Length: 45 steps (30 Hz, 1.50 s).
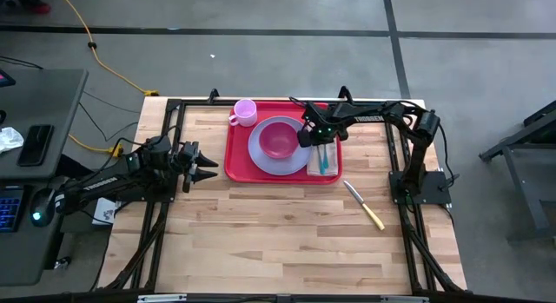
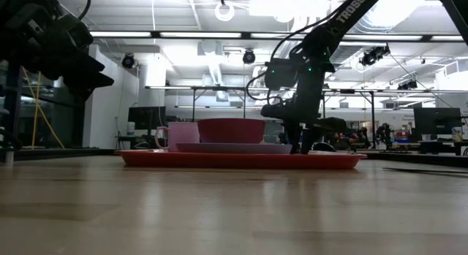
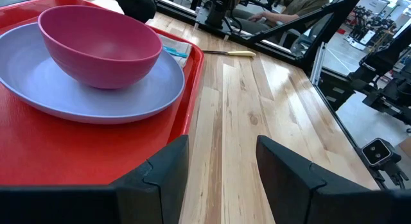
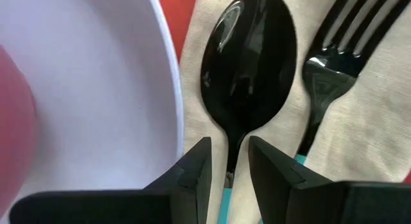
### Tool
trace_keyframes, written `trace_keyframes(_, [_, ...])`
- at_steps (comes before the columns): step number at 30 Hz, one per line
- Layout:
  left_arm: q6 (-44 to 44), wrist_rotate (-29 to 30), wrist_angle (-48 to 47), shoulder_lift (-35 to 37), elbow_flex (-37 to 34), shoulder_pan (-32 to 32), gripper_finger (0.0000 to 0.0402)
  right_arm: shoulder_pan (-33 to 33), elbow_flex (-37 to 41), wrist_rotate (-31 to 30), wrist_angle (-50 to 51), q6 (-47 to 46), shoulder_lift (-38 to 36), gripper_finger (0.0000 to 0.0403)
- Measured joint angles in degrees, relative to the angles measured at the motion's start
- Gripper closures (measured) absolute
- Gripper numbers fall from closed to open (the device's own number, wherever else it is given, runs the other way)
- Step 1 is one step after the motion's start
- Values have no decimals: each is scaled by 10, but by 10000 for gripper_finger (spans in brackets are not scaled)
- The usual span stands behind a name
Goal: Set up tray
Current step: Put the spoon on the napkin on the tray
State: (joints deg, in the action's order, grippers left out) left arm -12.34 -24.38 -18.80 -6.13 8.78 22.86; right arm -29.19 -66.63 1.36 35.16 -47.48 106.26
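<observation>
- Lying on the far middle of the wooden worktop point(image 1: 287, 225): the red tray point(image 1: 239, 160), long side across, its far rim close to the worktop's far edge.
- Sitting inside the tray: a lavender plate point(image 1: 265, 155) with a magenta bowl point(image 1: 279, 139) on it, a pink cup point(image 1: 244, 111) in the far left corner, and a pale napkin point(image 4: 359, 147) along the right rim.
- Resting on the napkin, just beside the plate's edge: a black spoon point(image 4: 250, 63) and a black fork point(image 4: 334, 63), side by side, apart from each other.
- Hanging low over the tray's right part: the right tool point(image 4: 229, 166), fingers parted a little, straddling the spoon's neck, gripping nothing visible.
- Hovering off the tray's left rim, above bare worktop: the left tool point(image 3: 221, 166), fingers about half open and holding nothing, pointing toward the tray's near left corner.
- Lying right of the tray and nearer, its tip close to the tray's near right corner: a knife point(image 1: 363, 204) with a yellowish handle, angled.
- Staying open for moving: the near half of the worktop, except where the knife's handle lies, and the strip between the tray's right rim and the right arm's base.
- Leaving little room: the narrow gap between plate edge and spoon.
</observation>
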Motion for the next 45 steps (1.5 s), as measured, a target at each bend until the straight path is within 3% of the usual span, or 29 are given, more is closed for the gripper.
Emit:
trace_keyframes(15, [0, 37, 0, 0, 0, 0, 190, 7, 0, -44, 0, 11, 0, 321])
trace_keyframes(45, [0, 40, -3, 0, 0, 0, 190, 11, -2, -47, -8, -1, 20, 321])
